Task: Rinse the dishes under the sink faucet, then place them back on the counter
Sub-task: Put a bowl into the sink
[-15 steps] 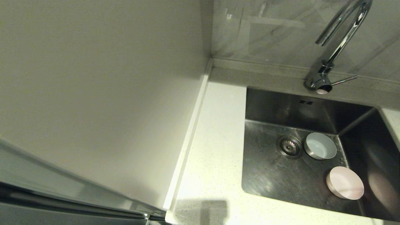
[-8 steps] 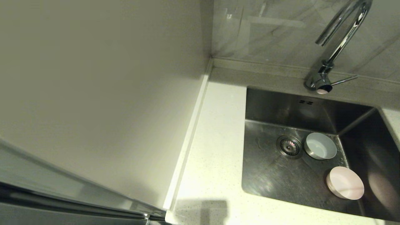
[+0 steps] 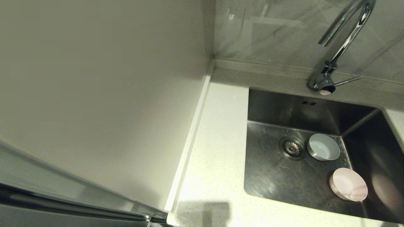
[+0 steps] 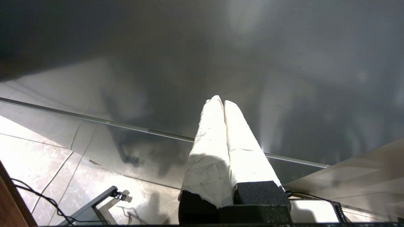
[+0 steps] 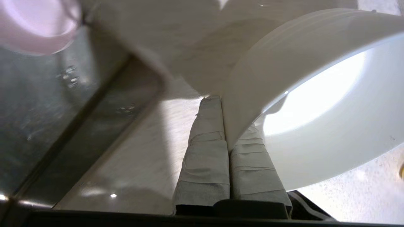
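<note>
Speckled white counter (image 5: 372, 176) lies beneath the right gripper (image 5: 224, 101), whose taped fingers (image 5: 205, 151) are clamped on the rim of the white bowl (image 5: 315, 104), one inside and one outside, beside the sink's edge. In the stainless sink (image 3: 271, 176) sit the grey-blue bowl (image 3: 323, 147) near the drain strainer (image 3: 292, 147) and the pink bowl (image 3: 348, 184) closer in. This looks like the pick-up step; next calls for carrying the bowl under the faucet (image 3: 342, 41). The left gripper (image 4: 223, 102) hangs parked, fingers together.
</note>
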Motion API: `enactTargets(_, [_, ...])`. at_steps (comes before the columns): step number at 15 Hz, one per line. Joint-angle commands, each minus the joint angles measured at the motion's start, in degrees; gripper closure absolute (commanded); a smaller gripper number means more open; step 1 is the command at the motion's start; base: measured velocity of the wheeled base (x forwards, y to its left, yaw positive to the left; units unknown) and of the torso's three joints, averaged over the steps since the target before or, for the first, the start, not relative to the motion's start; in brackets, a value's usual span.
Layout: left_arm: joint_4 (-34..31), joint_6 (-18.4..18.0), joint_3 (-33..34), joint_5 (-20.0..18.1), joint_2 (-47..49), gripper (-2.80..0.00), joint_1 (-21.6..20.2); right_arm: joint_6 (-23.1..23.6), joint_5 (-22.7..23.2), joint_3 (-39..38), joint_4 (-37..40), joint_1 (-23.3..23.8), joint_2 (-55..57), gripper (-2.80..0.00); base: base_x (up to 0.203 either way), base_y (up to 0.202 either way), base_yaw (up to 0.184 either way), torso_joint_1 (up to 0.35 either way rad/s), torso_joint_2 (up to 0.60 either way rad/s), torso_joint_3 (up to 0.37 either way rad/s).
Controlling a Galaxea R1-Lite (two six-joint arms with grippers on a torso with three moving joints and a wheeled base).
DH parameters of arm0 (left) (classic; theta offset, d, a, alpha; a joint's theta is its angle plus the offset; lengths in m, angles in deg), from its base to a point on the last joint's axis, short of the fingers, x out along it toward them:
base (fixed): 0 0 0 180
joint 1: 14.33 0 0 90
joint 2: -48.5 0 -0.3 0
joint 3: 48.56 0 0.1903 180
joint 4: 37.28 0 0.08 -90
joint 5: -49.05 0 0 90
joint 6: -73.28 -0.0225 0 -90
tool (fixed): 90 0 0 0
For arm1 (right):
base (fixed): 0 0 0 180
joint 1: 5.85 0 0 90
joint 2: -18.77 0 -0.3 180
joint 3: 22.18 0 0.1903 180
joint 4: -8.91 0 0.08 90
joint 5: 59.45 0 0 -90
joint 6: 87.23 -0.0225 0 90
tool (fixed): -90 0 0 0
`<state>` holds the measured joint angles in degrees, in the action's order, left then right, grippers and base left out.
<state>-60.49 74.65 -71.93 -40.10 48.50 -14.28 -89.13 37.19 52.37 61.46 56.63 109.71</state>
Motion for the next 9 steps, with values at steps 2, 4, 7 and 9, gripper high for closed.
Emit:
enactTargets(2, [0.0, 0.0, 0.0, 0.0, -0.2, 0.0, 0.0, -0.4, 0.1, -0.4, 0.2, -9.9, -6.3, 0.0, 0.0, 0.0, 0.0, 0.0, 0.0, 0.0])
enactTargets(4, [0.0, 0.0, 0.0, 0.1, -0.2, 0.0, 0.0, -2.9, -0.5, 0.1, 0.0, -20.7, -7.9, 0.0, 0.0, 0.0, 0.0, 0.0, 0.0, 0.0])
enactTargets(7, [0.0, 0.0, 0.0, 0.0, -0.2, 0.0, 0.0, -11.6, -7.3, 2.7, -1.5, -42.4, -7.8, 0.0, 0.0, 0.0, 0.0, 0.0, 0.0, 0.0])
enactTargets(9, [0.0, 0.0, 0.0, 0.0, -0.2, 0.0, 0.0, -17.2, -15.8, 4.1, -6.1, -55.8, -4.4, 0.0, 0.0, 0.0, 0.0, 0.0, 0.0, 0.0])
